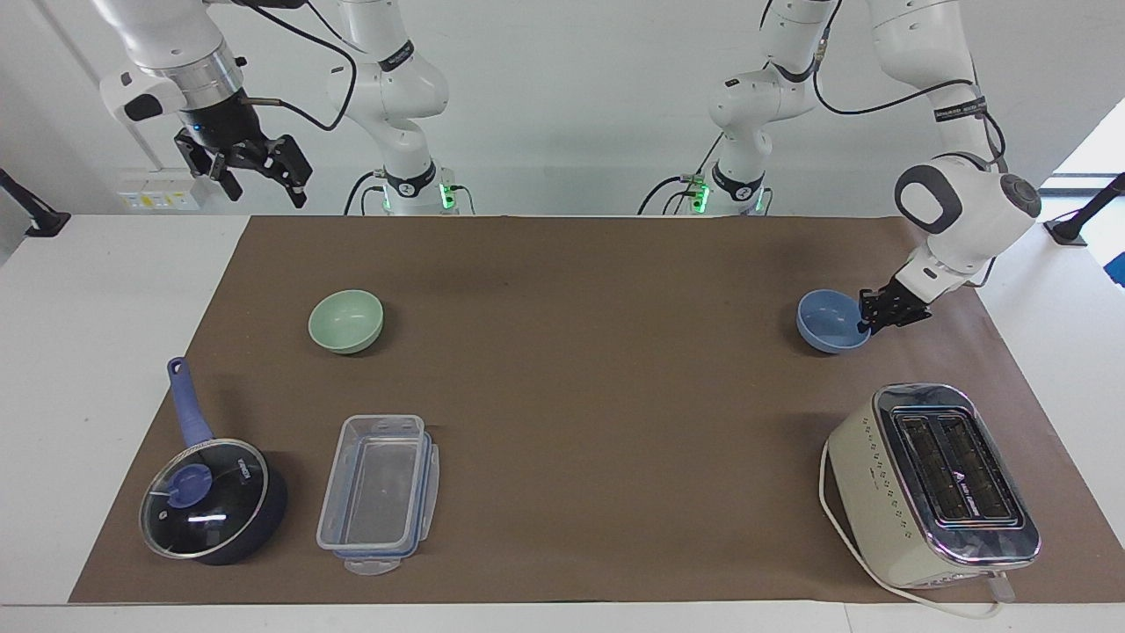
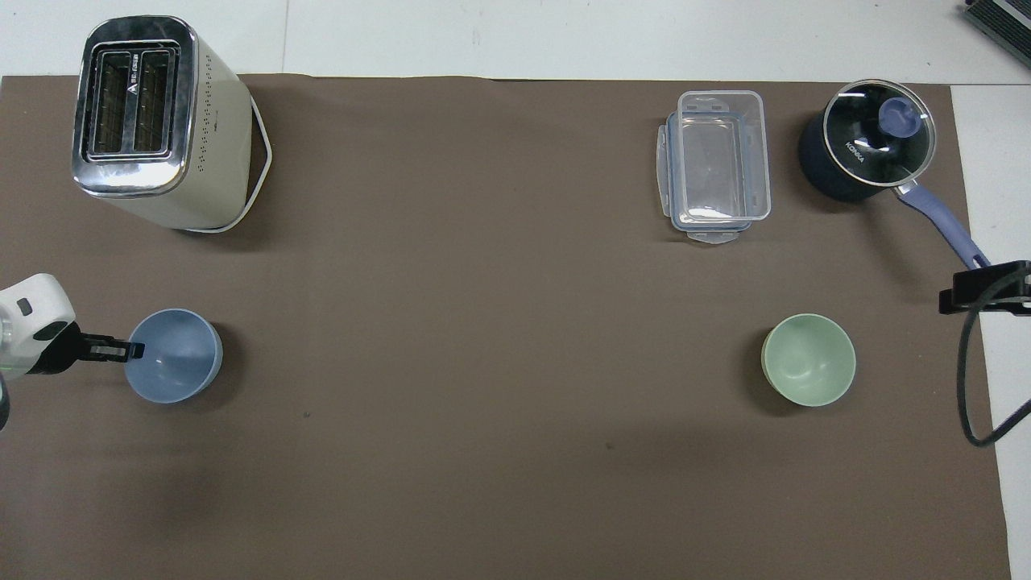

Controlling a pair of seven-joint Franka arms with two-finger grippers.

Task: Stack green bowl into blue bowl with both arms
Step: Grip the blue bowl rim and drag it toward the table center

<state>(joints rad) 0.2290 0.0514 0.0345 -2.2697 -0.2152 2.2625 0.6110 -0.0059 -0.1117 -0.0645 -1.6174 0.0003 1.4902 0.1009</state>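
Now the left gripper (image 1: 866,323) is clamped on the blue bowl's (image 1: 827,322) rim, near the toaster (image 1: 933,483). Well apart toward the right arm's end sits the green bowl (image 1: 345,321), with the right gripper (image 1: 262,177) open, high and waiting.

a white table (image 1: 105,290) fills the room's middle, and a big brown mat (image 1: 562,387) covers most of its top. the wall (image 1: 562,105) by the table is plain white. a white socket strip (image 1: 158,200) sits low on it. bright daylight comes in at one edge (image 1: 1094,149).
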